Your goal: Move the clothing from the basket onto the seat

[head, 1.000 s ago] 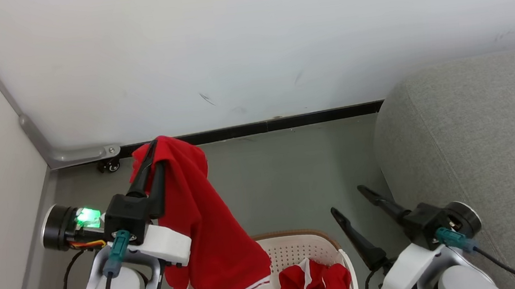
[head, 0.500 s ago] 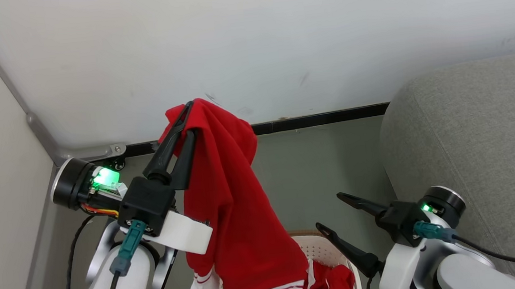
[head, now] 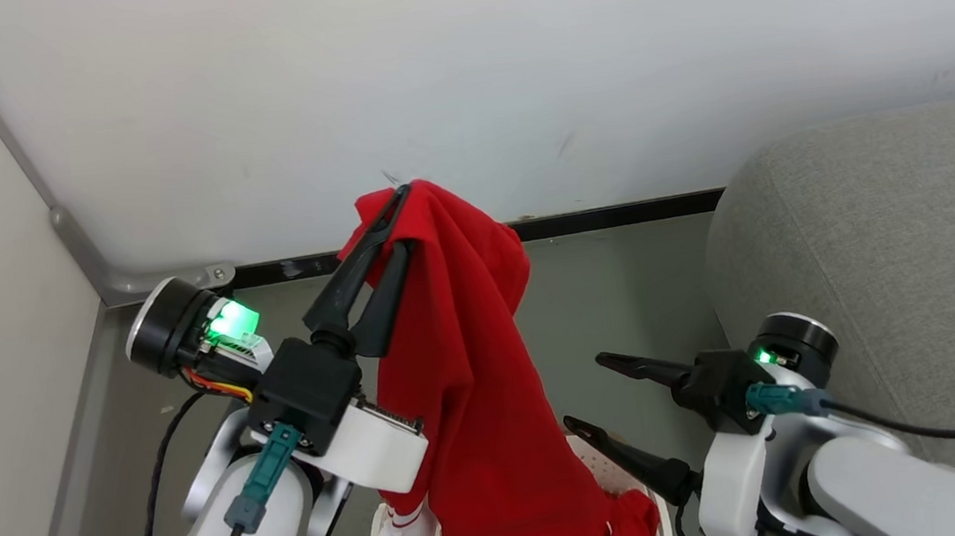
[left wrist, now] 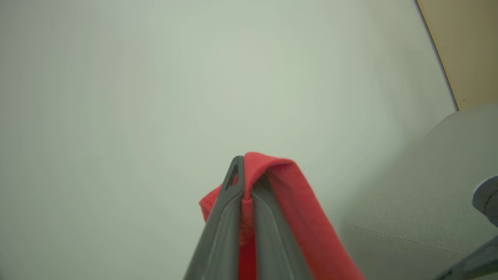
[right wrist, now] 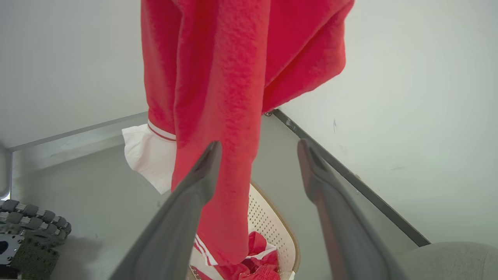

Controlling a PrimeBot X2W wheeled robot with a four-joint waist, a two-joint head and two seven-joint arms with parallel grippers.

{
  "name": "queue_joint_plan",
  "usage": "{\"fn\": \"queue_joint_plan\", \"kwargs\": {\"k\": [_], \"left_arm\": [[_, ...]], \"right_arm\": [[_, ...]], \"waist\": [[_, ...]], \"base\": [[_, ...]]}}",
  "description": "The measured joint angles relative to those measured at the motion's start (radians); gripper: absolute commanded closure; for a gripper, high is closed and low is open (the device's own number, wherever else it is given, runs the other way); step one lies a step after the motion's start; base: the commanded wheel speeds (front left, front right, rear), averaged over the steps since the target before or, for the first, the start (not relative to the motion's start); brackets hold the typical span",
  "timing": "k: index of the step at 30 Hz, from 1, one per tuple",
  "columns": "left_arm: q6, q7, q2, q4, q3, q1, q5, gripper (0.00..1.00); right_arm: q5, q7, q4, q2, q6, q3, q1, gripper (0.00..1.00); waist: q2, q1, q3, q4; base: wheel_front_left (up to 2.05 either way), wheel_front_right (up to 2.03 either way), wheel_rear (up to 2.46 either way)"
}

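The left claw [head: 403, 218] is clamped on a red garment [head: 471, 375], held high, its hem hanging over the basket [right wrist: 268, 223]. The right claw [head: 586, 391] stands wide open, empty, near the grey seat [head: 883, 243].

The basket [right wrist: 268, 221] sits on the floor [head: 604, 290] in front of the wall [head: 421, 70]. The seat [head: 885, 261] stands near it on the right, backed against that same wall. A garment [head: 471, 375] hangs from the left hand [head: 402, 223] above the basket, its lower end down among more clothes [right wrist: 256, 264] lying in the basket. The right hand [head: 584, 392] hovers between the hanging garment and the seat, over the basket's right rim.
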Motion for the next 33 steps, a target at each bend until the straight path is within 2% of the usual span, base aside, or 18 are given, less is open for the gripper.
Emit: {"fn": "queue_joint_plan", "kwargs": {"k": [14, 28, 29, 30, 31, 33], "left_arm": [[-0.031, 0.000, -0.024, -0.048, -0.057, -0.002, 0.000, 1.00], [-0.044, 0.000, -0.033, -0.065, -0.091, -0.002, -0.001, 1.00], [-0.044, 0.000, -0.034, -0.065, -0.091, -0.002, -0.002, 1.00], [-0.044, 0.000, -0.034, -0.063, -0.091, -0.002, -0.009, 1.00], [-0.044, 0.000, -0.033, -0.060, -0.091, -0.002, -0.011, 1.00], [-0.047, 0.000, -0.031, -0.051, -0.090, -0.002, -0.012, 1.00]], "right_arm": [[0.132, 0.035, -0.021, -0.040, 0.000, 0.134, -0.112, 0.00], [0.215, 0.047, -0.011, -0.031, 0.000, 0.272, -0.201, 0.00], [0.215, 0.047, -0.007, -0.030, 0.000, 0.285, -0.210, 0.31], [0.221, 0.046, -0.007, -0.028, 0.000, 0.305, -0.214, 0.53], [0.224, 0.045, -0.007, -0.027, 0.000, 0.319, -0.214, 0.60], [0.224, 0.042, -0.007, -0.026, 0.000, 0.345, -0.217, 0.82]], "waist": [[0.0000, 0.0000, 0.001, 0.027], [0.0000, 0.0000, 0.000, 0.057], [0.0000, 0.0000, -0.001, 0.059], [0.0000, 0.0000, -0.001, 0.062], [0.0000, 0.0000, -0.002, 0.064], [0.0000, 0.0000, -0.003, 0.066]], "base": [[0.00, 0.00, 0.00], [0.00, 0.00, 0.00], [0.00, 0.00, 0.00], [0.00, 0.00, 0.00], [0.00, 0.00, 0.00], [0.00, 0.00, 0.00]]}}
